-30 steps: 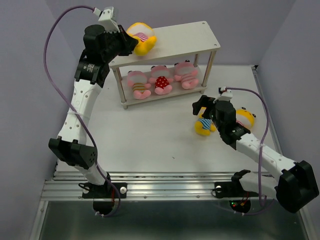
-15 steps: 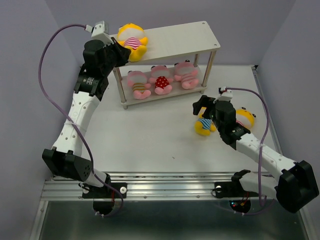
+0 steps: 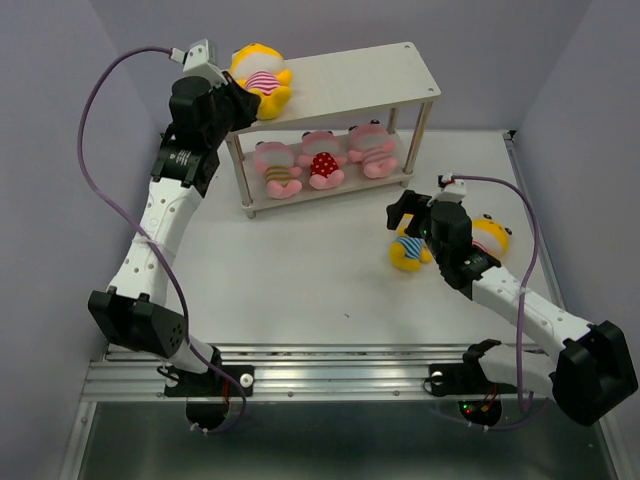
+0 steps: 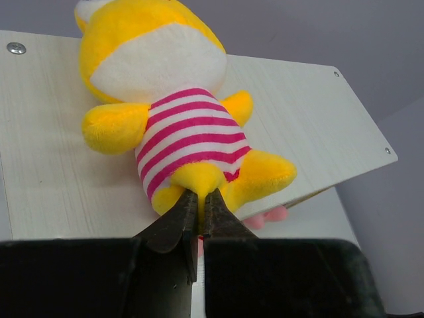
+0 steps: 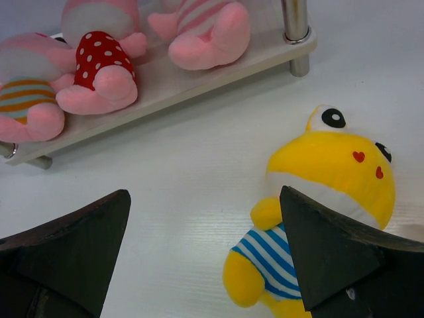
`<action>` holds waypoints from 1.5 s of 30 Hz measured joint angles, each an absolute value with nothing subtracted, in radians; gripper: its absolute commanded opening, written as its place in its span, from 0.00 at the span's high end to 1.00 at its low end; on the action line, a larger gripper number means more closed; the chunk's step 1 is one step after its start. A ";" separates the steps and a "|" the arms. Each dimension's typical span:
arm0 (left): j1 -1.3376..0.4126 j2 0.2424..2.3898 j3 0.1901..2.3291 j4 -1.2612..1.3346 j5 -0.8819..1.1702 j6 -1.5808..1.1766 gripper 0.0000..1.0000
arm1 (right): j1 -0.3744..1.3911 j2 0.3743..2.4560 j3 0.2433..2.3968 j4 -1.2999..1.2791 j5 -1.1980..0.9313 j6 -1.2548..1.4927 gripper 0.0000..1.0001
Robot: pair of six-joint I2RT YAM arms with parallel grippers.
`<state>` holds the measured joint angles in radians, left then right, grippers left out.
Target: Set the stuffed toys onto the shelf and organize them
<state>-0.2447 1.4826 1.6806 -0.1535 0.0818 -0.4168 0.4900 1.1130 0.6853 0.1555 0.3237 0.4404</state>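
Three pink toys (image 3: 322,160) line the shelf's (image 3: 370,75) lower tier. The left pincer (image 4: 200,195), shut on a red-striped yellow toy (image 4: 179,126) at the top board's left end, could drag it off the edge on retreat; the right pincer (image 5: 204,192) gapes just beside a blue-striped toy (image 5: 318,199) on the tabletop (image 5: 185,165).

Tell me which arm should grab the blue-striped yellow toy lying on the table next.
Right. The right gripper hangs open right beside the blue-striped toy on the table. The left gripper is shut, far off at the red-striped toy on top of the shelf.
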 measured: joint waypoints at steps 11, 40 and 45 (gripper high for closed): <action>-0.245 1.506 1.700 -0.155 0.099 -0.420 0.64 | 0.490 1.113 0.685 0.155 0.333 0.441 0.00; -0.245 1.460 1.723 -0.196 0.123 -0.400 0.01 | 0.490 1.113 0.685 0.155 0.332 0.441 0.00; -0.245 1.409 1.721 -0.194 0.173 -0.403 0.01 | 0.490 1.113 0.685 0.155 0.329 0.441 0.00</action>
<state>-0.2447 1.4086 1.7210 -0.1944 0.1726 -0.4026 0.4900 1.1130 0.6853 0.1547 0.3286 0.4412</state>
